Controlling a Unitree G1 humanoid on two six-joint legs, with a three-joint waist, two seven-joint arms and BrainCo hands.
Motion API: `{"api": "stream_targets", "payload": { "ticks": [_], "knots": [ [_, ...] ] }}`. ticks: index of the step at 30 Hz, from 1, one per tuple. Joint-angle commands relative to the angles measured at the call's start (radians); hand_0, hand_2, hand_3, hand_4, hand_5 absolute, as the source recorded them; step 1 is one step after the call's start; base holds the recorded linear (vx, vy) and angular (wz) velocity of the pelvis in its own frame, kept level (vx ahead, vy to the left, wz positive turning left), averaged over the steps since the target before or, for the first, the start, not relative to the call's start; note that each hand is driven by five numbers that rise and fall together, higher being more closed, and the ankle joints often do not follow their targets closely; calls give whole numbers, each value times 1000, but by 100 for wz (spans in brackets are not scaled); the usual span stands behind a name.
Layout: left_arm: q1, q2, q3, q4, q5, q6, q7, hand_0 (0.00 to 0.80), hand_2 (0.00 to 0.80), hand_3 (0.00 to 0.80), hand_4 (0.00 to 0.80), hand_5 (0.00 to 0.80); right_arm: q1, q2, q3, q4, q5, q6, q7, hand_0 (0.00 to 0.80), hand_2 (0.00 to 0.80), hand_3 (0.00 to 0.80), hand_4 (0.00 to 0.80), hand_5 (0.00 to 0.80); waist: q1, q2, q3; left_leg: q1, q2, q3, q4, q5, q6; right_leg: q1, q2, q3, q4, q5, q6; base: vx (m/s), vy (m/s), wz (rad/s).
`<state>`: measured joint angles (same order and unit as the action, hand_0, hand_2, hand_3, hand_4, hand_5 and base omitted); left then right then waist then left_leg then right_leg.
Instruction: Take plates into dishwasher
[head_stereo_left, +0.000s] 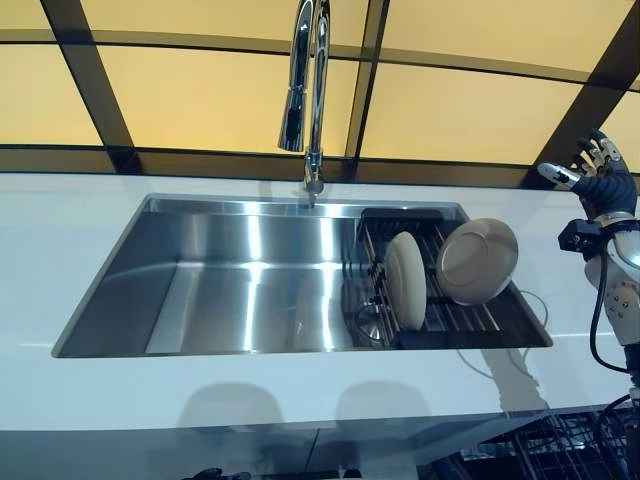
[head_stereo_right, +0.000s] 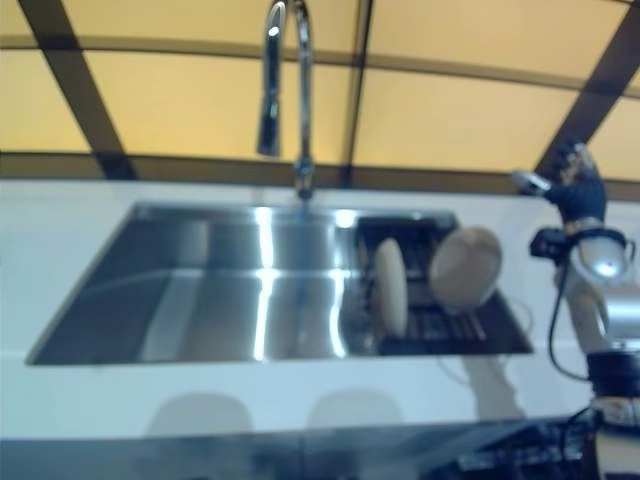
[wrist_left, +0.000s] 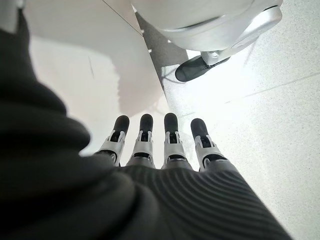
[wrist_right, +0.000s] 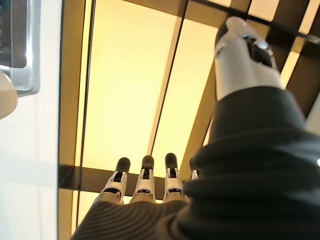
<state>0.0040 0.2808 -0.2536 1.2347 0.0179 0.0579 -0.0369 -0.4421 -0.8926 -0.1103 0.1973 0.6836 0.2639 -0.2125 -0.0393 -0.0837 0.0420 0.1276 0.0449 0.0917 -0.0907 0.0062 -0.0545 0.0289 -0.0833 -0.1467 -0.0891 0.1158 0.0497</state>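
Currently the right hand (head_stereo_left: 598, 172) hovers empty with fingers spread, just right of two round beige plates (head_stereo_left: 478, 260) standing in the dark wire rack (head_stereo_left: 445, 318), while the left hand (wrist_left: 155, 150) hangs open by the floor.

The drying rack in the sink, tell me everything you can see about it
The drying rack is a dark frame with thin metal wires, set in the right end of the steel sink, just right of the faucet. Two cream plates stand in it: one plate on edge at its left side, and a second plate leaning tilted toward the right, face outward. Neither hand touches it; the right hand is raised, open, to its right.
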Motion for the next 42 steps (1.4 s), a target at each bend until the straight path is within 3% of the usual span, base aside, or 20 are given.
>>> {"api": "stream_targets", "payload": {
  "ticks": [1, 9, 19, 26, 42],
  "knots": [
    [-22, 32, -26, 18, -7, 1, 11, 0, 0, 0, 0, 0, -130, -66, -14, 77, 49, 16, 14, 0, 0, 0, 0, 0, 21, -13, -20, -18, -8, 80, 3, -5, 21, 58, -10, 0, 12, -39, 49, 0, 0, 0],
    [-31, 36, -53, 12, -16, 5, 6, 0, 0, 0, 0, 0, -190, -77, 33, 174, 171, 118, 34, 0, 0, 0, 0, 0, 21, -24, -20, -11, -9, 91, 3, -9, 22, 65, -8, 0, 13, -42, 46, 0, 0, 0],
    [-45, 37, -94, -7, -23, 23, 2, 0, 0, 0, 0, 0, -335, -100, 134, 331, 145, 197, 33, 0, 0, 0, 0, 0, 35, -32, -20, -3, -14, 99, 3, -15, 27, 68, -14, 0, 14, -39, 51, 0, 3, 0],
    [-51, 45, -106, -15, -30, 40, 2, 0, 0, 0, 0, 0, -404, -114, 202, 420, 120, 298, 59, 0, 0, 0, 0, 0, 43, -36, -16, -1, -19, 101, 3, -17, 31, 67, -20, -3, 20, -38, 54, 0, 0, 0],
    [-54, 59, -101, -28, -26, 42, -1, 0, 0, 0, 0, 0, -467, -148, 320, 511, -33, 443, 296, 0, 0, 0, 0, 0, 50, -47, -7, -1, -22, 103, 3, -16, 34, 67, -25, -13, 32, -40, 57, 0, 0, 0]
  ]
}}
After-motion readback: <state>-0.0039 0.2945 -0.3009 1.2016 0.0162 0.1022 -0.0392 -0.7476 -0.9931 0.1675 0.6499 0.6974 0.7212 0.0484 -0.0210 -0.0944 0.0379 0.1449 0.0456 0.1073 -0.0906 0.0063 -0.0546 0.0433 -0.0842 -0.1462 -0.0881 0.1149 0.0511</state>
